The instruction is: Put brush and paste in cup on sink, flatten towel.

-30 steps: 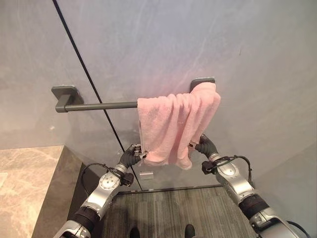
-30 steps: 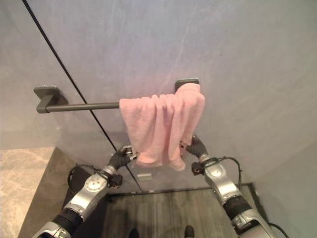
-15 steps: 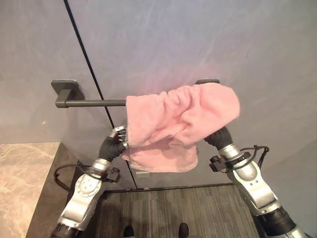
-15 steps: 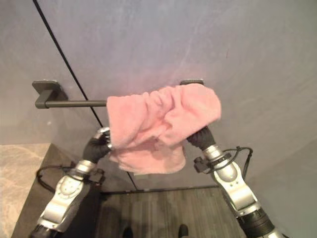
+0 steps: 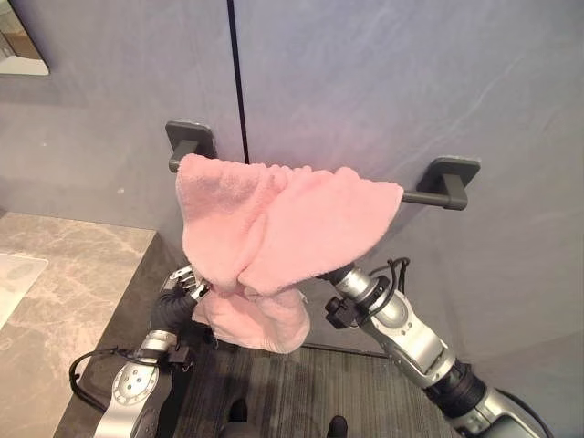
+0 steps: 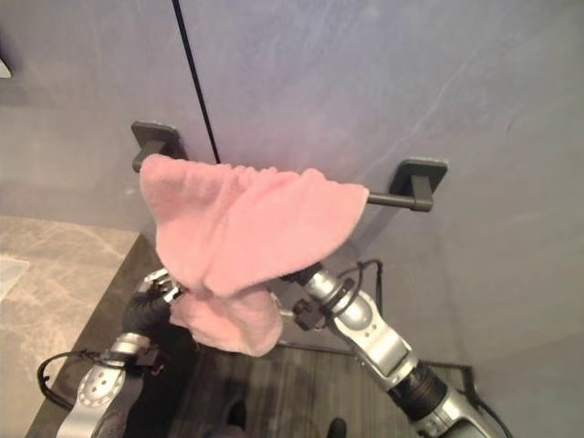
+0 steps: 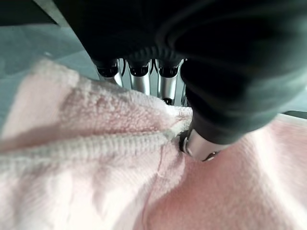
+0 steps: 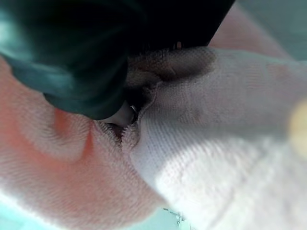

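While the towel (image 5: 274, 224) is draped over the rail (image 5: 429, 196), its lower edge is pinched by the left hand (image 5: 173, 301); the right hand's fingers are closed on the towel.

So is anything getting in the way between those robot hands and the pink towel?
Nothing visible. Both robot hands are already on the pink towel: the left robot hand pinches its lower edge, and the right robot hand is buried in the cloth. The towel hangs over the dark wall bar.
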### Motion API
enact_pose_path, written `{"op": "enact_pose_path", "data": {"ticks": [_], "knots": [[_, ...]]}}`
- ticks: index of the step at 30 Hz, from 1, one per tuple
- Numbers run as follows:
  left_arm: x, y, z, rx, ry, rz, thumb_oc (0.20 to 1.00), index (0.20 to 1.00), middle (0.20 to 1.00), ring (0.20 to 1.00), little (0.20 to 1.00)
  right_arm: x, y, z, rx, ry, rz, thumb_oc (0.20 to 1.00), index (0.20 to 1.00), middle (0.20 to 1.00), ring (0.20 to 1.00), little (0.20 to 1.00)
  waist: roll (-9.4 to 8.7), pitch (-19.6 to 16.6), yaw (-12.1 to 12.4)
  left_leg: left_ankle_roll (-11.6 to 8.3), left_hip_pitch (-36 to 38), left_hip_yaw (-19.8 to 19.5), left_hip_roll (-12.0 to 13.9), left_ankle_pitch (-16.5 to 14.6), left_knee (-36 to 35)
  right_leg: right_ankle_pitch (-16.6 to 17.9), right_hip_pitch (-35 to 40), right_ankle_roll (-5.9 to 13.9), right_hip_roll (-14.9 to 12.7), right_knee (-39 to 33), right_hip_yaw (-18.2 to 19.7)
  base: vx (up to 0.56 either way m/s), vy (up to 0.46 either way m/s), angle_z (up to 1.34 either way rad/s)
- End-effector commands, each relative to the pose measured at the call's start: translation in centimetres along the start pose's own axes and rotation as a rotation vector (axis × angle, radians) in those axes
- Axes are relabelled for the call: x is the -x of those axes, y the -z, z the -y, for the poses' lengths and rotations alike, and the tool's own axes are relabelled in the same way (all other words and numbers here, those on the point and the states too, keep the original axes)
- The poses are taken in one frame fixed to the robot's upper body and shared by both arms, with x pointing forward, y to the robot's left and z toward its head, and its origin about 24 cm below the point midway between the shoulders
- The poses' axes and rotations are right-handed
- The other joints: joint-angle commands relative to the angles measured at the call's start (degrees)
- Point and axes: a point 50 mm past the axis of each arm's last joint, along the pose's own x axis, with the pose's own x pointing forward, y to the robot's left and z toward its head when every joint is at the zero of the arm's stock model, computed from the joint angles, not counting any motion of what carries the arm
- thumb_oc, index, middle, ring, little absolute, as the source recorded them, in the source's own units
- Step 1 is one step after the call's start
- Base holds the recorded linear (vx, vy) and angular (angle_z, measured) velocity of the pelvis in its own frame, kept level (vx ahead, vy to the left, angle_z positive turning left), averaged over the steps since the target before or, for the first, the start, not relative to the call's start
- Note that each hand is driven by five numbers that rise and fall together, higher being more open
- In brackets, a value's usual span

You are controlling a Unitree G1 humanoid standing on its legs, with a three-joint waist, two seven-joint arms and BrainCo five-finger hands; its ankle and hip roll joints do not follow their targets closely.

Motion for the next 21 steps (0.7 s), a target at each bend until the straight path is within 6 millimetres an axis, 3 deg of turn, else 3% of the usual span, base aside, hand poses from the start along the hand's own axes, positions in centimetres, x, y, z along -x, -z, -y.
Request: {"op": "enact_pose_path", "data": {"ticks": [1,9,15,17,21], "knots": [[-1.4,-1.9,-0.2,-0.122,0.03,0.082,0.2,0.2,0.2,0.2,0.2,0.6,-2.2,1.7,0.052,0.057,0.084,0.2,0.2,0.2,0.2,0.2,-1.17,0.0,-1.4,-0.67,3.1,0.4,0.5,-2.4,0.2,2.4,0.2,3.1,-4.6,0.0,0.0,0.02,0.037,0.04],[-2.1,-0.5,1.7,-0.106,0.111,0.041,0.2,0.2,0.2,0.2,0.2,5.6,-0.1,4.3,0.107,0.268,-0.067,0.2,0.2,0.2,0.2,0.2,-0.54,-1.0,-4.3,-0.6,4.4,1.5,0.5,-2.9,0.2,2.4,0.4,3.29,-4.6,0.0,1.0,0.01,0.007,-0.07],[-2.0,-0.2,1.9,-0.114,0.121,0.032,0.2,0.2,0.2,0.2,0.2,6.1,0.4,4.5,0.095,0.289,-0.092,0.2,0.2,0.2,0.2,0.2,-0.31,-1.2,-4.6,-0.62,4.7,1.9,0.7,-3.0,0.2,2.2,0.4,3.3,-4.6,0.0,1.2,0.01,0.0,-0.12],[-1.6,1.2,1.3,-0.161,0.089,-0.032,0.2,0.2,0.2,0.2,0.2,6.9,3.5,4.3,-0.027,0.319,-0.211,0.2,0.2,0.2,0.2,0.2,0.46,-1.7,-4.6,-0.67,5.1,2.4,0.8,-2.9,0.2,2.1,0.6,3.18,-4.5,0.0,1.4,0.0,0.0,0.0],[-1.1,2.3,0.1,-0.183,0.031,-0.09,0.2,0.2,0.2,0.2,0.2,6.7,5.7,3.8,-0.082,0.326,-0.293,0.2,0.2,0.2,0.2,0.2,1.01,-1.8,-3.9,-0.66,5.1,2.2,0.8,-2.7,0.2,2.0,0.9,3.09,-4.8,0.0,1.1,0.0,0.0,0.0]]}}
